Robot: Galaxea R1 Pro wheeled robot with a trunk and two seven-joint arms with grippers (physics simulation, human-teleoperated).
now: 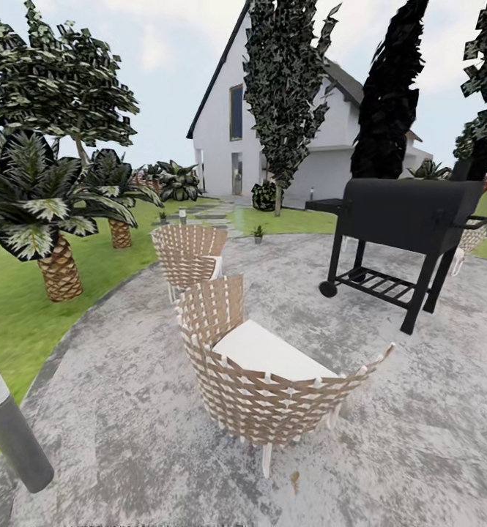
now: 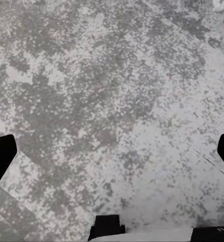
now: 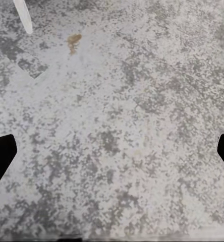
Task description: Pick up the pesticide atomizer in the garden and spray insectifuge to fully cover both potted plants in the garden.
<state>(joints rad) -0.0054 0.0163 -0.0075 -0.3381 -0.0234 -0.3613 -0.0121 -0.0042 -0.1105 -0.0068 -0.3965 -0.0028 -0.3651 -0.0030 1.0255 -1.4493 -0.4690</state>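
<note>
Head view: we face a wicker chair [image 1: 261, 373] and black grill [image 1: 408, 219] on the patio [image 1: 126, 410]; our left gripper [image 2: 112, 151] and right gripper [image 3: 112, 151] hang spread apart.

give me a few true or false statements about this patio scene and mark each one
1. Two woven wicker chairs stand on the grey paved patio. True.
2. The black barbecue grill lies tipped over on the lawn. False: it stands upright on the patio.
3. The nearer chair holds a white seat cushion. True.
4. The left end effector is shut on a sprayer. False: its fingertips sit wide apart at the edges of the left wrist view, with bare paving between them.
5. A grey bollard light stands at the patio's edge on the robot's left. True.
6. The house behind the trees is red brick. False: it is white.
</note>
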